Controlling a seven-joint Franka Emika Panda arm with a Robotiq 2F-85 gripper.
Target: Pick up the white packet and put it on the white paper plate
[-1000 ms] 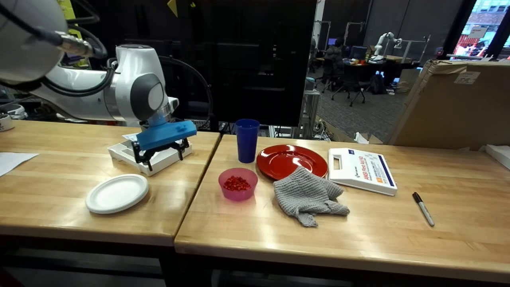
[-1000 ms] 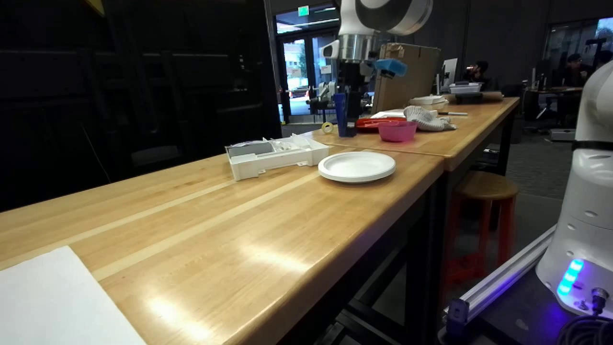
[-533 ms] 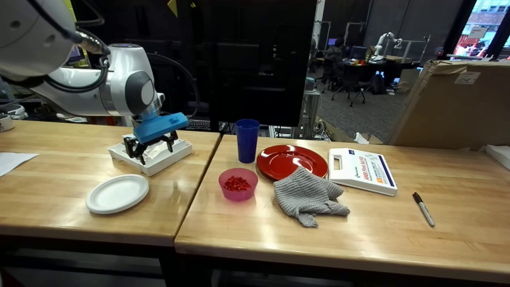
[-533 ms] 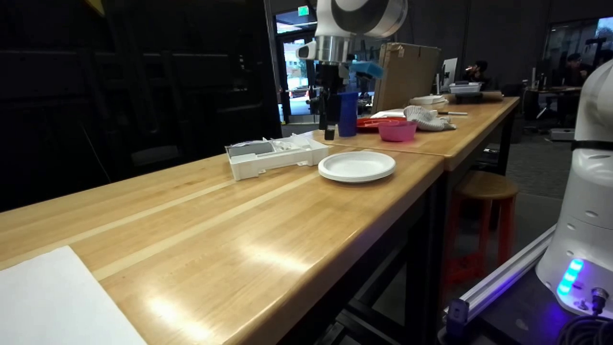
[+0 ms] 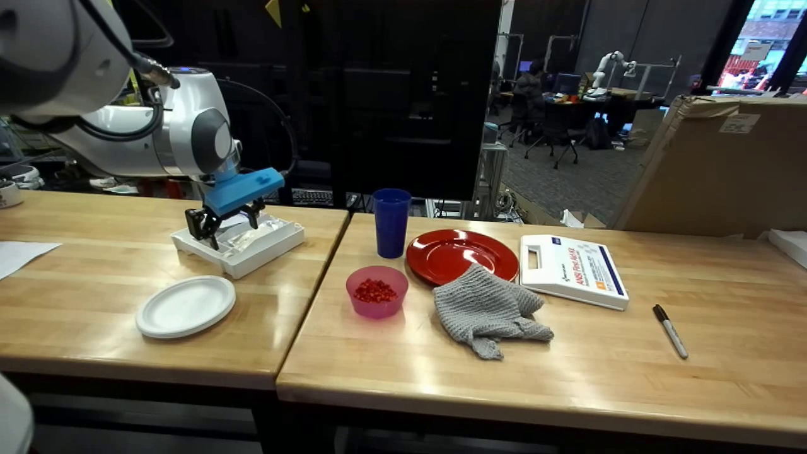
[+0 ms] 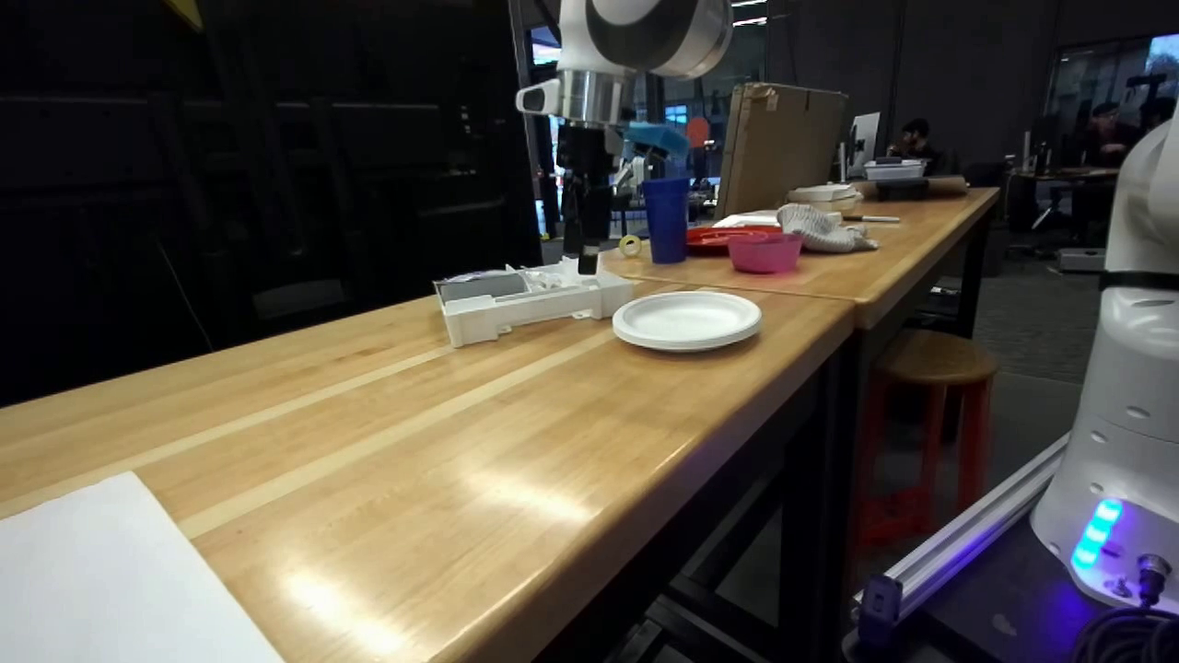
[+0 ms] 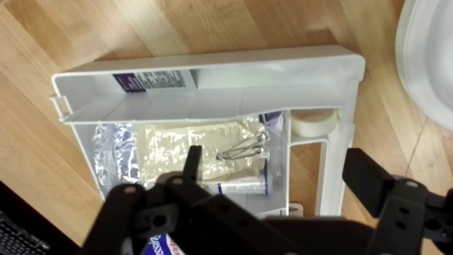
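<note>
gripper (image 5: 234, 233) spread wide above the white tray (image 5: 271, 255)

far left in an exterior view, a sheet of paper (image 5: 25, 257) lies on the table (image 5: 104, 230). next, lower left of the frame, the white paper plate (image 5: 186, 307) rests flat, near the tray. above the tray, left of centre, hangs the gripper, its fingers (image 7: 193, 159) well apart. the wrist view shows the packet (image 7: 208, 138) — pale, in clear wrapping — left of centre, lying in the tray's lower compartment; one finger stands over it, the other toward the right edge. metal pins (image 7: 242, 150) show over the packet's right part, and farther right a pale roll (image 7: 313, 125) sits in the tray's corner.

back in the exterior view, a pink bowl (image 5: 377, 309) of red bits (image 5: 375, 291) sits near the middle of the frame, with a blue cup (image 5: 391, 224) upright just behind it. then comes a red plate (image 5: 463, 255), a grey cloth (image 5: 488, 312) bunched in front and covering part of its near edge. just right of it, a white first aid case (image 5: 570, 271) lies flat — and beyond, lower right, a marker (image 5: 670, 331). a cardboard box (image 5: 725, 170) stands in the upper right.
</note>
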